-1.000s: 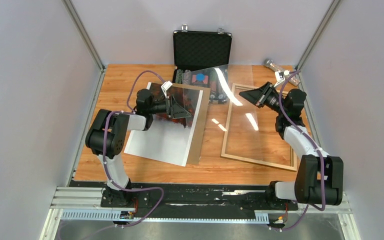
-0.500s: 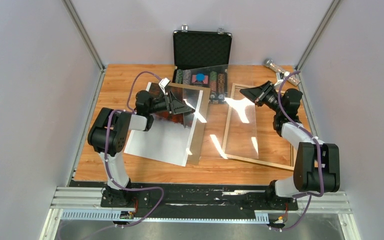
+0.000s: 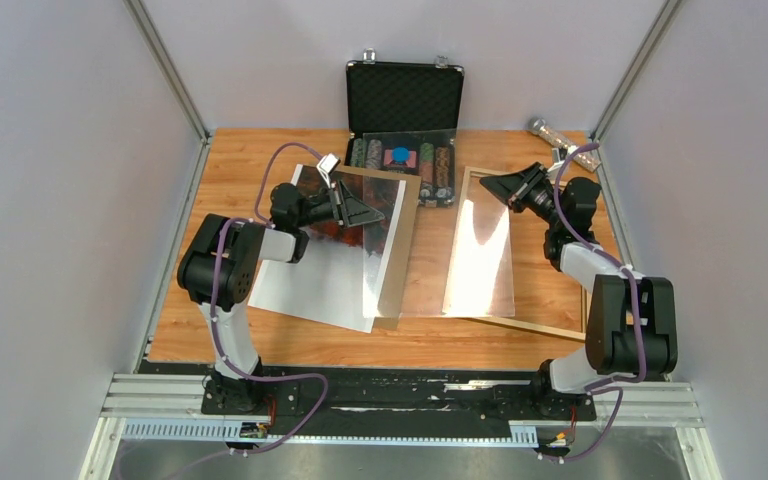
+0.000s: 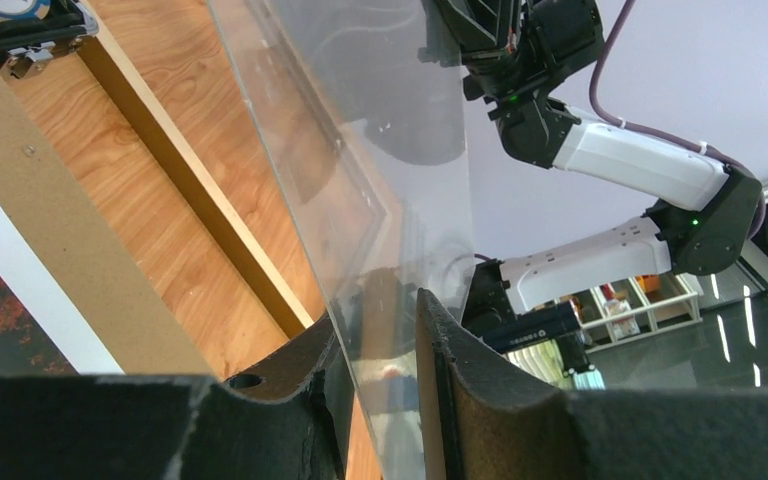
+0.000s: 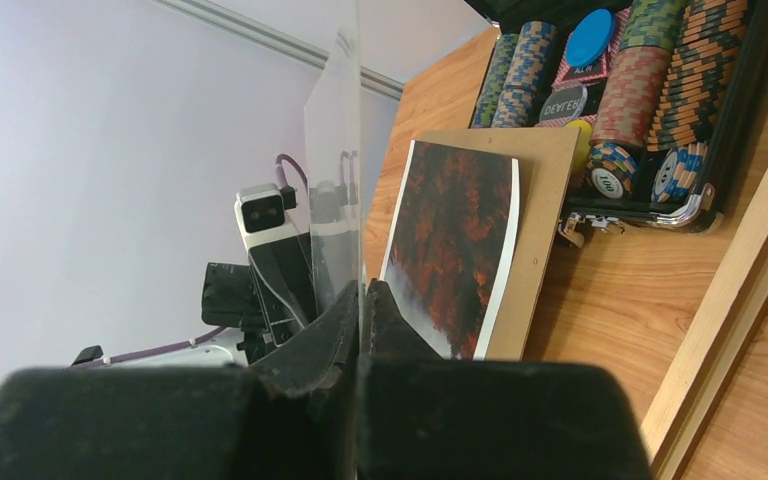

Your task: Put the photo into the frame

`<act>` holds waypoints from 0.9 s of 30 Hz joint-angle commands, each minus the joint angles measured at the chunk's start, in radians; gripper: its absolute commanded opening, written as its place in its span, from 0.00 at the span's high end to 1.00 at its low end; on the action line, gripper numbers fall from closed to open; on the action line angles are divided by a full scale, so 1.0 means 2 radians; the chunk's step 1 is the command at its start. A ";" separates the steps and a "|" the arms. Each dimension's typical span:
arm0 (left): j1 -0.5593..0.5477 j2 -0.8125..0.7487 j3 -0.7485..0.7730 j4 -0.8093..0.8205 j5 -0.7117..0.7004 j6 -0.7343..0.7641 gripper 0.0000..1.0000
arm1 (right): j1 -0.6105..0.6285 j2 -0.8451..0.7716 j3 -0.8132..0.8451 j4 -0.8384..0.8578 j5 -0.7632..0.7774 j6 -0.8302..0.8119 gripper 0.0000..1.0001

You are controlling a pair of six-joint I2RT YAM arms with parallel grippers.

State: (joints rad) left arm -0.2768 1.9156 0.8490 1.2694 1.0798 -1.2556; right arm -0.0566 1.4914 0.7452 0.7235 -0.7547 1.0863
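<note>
A clear pane (image 3: 460, 250) hangs tilted between both grippers, over the gap between photo and frame. My left gripper (image 3: 372, 214) is closing on its left edge, and the pane (image 4: 380, 150) passes between the jaws (image 4: 380, 300). My right gripper (image 3: 488, 186) is shut tight on its far right edge (image 5: 362, 285). The photo (image 3: 320, 280), red trees fading to white fog, lies face up on a brown backing panel (image 3: 400, 260) at the left; it also shows in the right wrist view (image 5: 450, 250). The wooden frame (image 3: 540, 327) lies flat on the right, partly under the pane.
An open black poker-chip case (image 3: 405, 100) stands at the back centre, its chips (image 5: 650, 90) close to the backing panel and frame corner. A small clear object (image 3: 550, 132) lies at the back right. Enclosure walls stand on the left, right and back.
The left arm has risen a little and the right arm has lowered, and the pane has come to a flatter tilt. The photo and frame have not moved.
</note>
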 commanded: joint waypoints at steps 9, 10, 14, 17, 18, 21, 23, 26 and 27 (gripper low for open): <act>-0.019 -0.007 -0.005 0.005 0.009 0.005 0.68 | 0.000 0.004 0.019 0.039 0.023 -0.004 1.00; -0.019 -0.009 -0.005 -0.005 0.009 0.014 0.68 | 0.000 0.004 0.019 0.038 0.022 -0.004 1.00; -0.020 -0.016 -0.005 -0.040 0.008 0.039 0.74 | -0.002 0.002 0.019 0.039 0.021 -0.005 1.00; -0.020 -0.021 -0.003 -0.062 0.009 0.052 0.89 | -0.005 -0.003 0.017 0.037 0.022 -0.010 1.00; -0.019 -0.022 -0.002 -0.065 0.009 0.056 0.92 | -0.007 -0.005 0.016 0.035 0.023 -0.013 1.00; -0.019 -0.027 0.002 -0.089 0.010 0.071 1.00 | -0.013 -0.016 0.012 0.028 0.022 -0.024 1.00; -0.020 -0.030 0.006 -0.101 0.011 0.077 1.00 | -0.013 -0.022 0.008 0.026 0.020 -0.033 1.00; -0.019 -0.030 0.019 -0.105 0.017 0.075 1.00 | -0.012 -0.026 0.000 0.021 0.013 -0.049 0.96; -0.019 -0.029 0.022 -0.105 0.019 0.073 1.00 | -0.012 -0.028 -0.001 0.018 0.010 -0.057 0.92</act>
State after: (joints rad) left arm -0.3126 1.9018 0.8455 1.0737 1.0832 -1.1519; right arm -0.0662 1.4826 0.7444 0.7300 -0.7429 1.0374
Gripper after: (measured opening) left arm 0.009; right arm 0.031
